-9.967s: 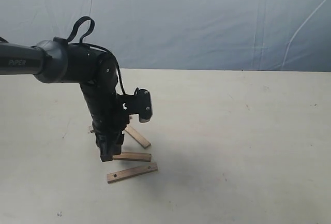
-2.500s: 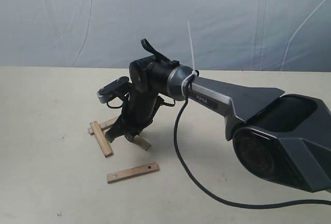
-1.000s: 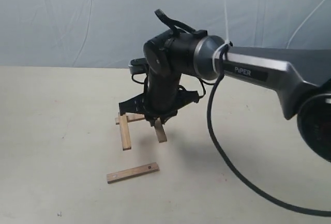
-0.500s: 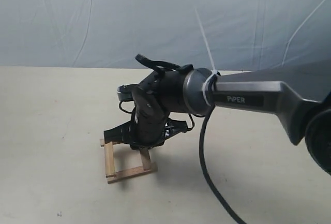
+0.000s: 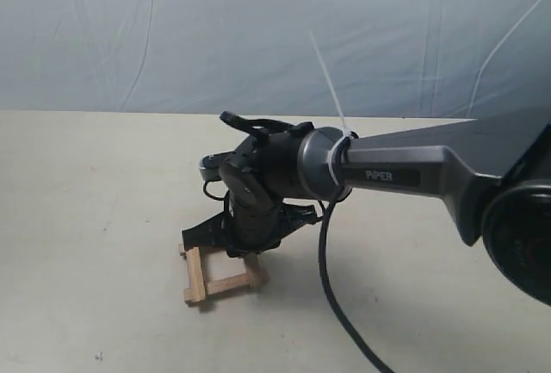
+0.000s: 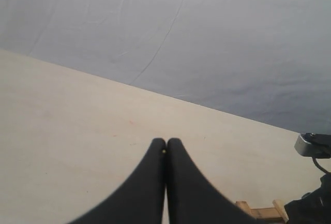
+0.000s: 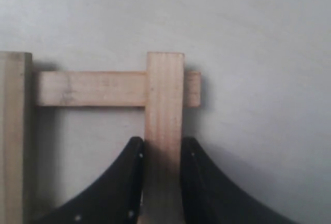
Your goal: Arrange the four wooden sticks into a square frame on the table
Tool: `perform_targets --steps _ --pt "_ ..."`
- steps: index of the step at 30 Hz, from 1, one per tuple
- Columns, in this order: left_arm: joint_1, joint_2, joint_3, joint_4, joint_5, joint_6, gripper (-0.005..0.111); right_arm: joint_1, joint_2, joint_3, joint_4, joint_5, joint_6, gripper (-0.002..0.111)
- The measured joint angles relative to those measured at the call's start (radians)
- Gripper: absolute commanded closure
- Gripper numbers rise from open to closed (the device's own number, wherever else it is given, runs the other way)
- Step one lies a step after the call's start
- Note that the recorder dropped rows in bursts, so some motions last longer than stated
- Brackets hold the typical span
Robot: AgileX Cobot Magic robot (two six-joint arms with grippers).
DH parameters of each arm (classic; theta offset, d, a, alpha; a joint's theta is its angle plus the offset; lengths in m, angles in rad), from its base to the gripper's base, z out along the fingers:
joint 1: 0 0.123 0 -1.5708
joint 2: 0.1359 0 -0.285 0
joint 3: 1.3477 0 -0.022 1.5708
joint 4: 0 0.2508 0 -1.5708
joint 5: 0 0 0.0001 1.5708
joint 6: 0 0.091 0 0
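My right gripper [image 5: 250,251] hangs low over the table [image 5: 86,218], having reached across to the left of centre. It is shut on one wooden stick [image 7: 164,115], whose far end lies across a second stick [image 7: 93,88]. A third stick [image 7: 13,131] runs parallel at the picture's edge. In the exterior view the sticks form a small square frame [image 5: 220,275]; its far side is hidden under the gripper. My left gripper [image 6: 166,144] is shut on nothing, raised away from the frame's sticks [image 6: 258,213].
A pale blue-grey cloth backdrop [image 5: 275,28] stands behind the table. The right arm's dark link [image 5: 430,162] and its black cable [image 5: 331,295] cross the right half of the scene. The right arm's wrist [image 6: 315,203] shows at the left wrist view's corner.
The left arm has left the exterior view and the right arm came in. Over the last second the right gripper slid its stick and the rest of the square a little to the right.
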Motion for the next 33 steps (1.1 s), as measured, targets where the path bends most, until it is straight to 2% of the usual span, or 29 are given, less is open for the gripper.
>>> perform_targets --steps 7,15,22,26,33 --pt "0.0 0.0 0.0 0.0 0.0 0.0 0.107 -0.064 -0.029 -0.082 -0.002 0.11 0.033 0.108" --pt "0.0 0.0 0.0 0.0 0.0 0.0 0.107 -0.138 -0.025 -0.086 0.073 0.096 0.069 0.108" --pt "0.0 0.0 0.0 0.0 0.0 0.0 0.107 -0.152 0.01 -0.086 0.093 0.073 0.069 0.106" --pt "0.0 0.0 0.0 0.0 0.0 0.0 0.107 -0.152 0.024 -0.086 0.09 0.062 0.069 0.095" --pt "0.0 0.0 0.0 0.0 0.0 0.0 0.107 -0.152 0.024 -0.086 0.086 0.057 0.058 0.06"
